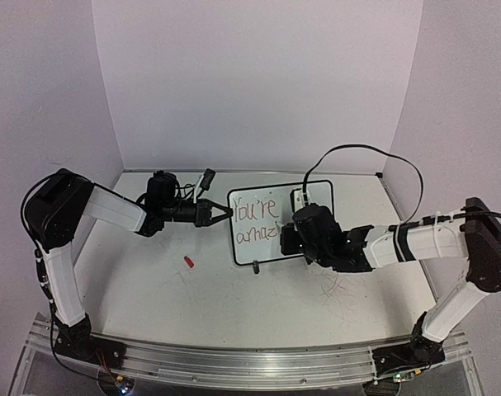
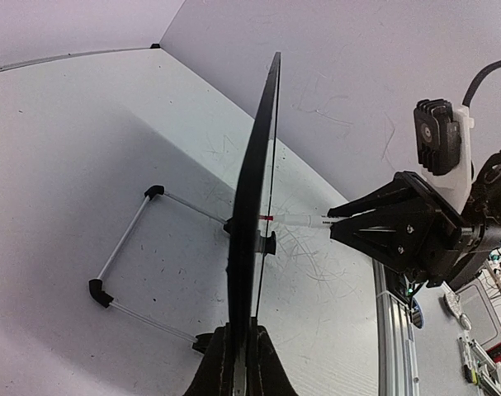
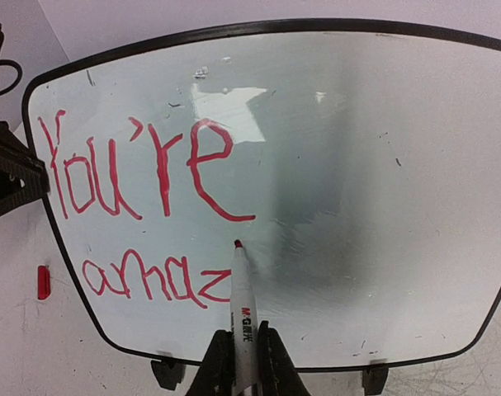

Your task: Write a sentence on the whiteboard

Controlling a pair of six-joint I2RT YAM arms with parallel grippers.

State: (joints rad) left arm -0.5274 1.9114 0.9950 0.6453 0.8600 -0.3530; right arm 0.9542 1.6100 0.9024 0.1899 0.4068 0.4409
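Note:
The whiteboard (image 1: 262, 249) stands upright at mid-table on its black feet. The sentence (image 3: 143, 173) on it reads "You're" in red, with "amaz" (image 3: 151, 280) on the line below. My left gripper (image 1: 224, 213) is shut on the board's left edge; in the left wrist view its jaws (image 2: 239, 359) clamp the board (image 2: 254, 181), seen edge-on. My right gripper (image 3: 242, 363) is shut on a white red-tipped marker (image 3: 243, 309). The marker's tip (image 3: 237, 243) is at the board just right of the "z". The marker also shows in the left wrist view (image 2: 304, 220).
A red marker cap (image 1: 189, 261) lies on the table left of the board, also seen in the right wrist view (image 3: 43, 281). The board's wire stand (image 2: 126, 264) reaches out behind it. Walls close the table at the back and sides.

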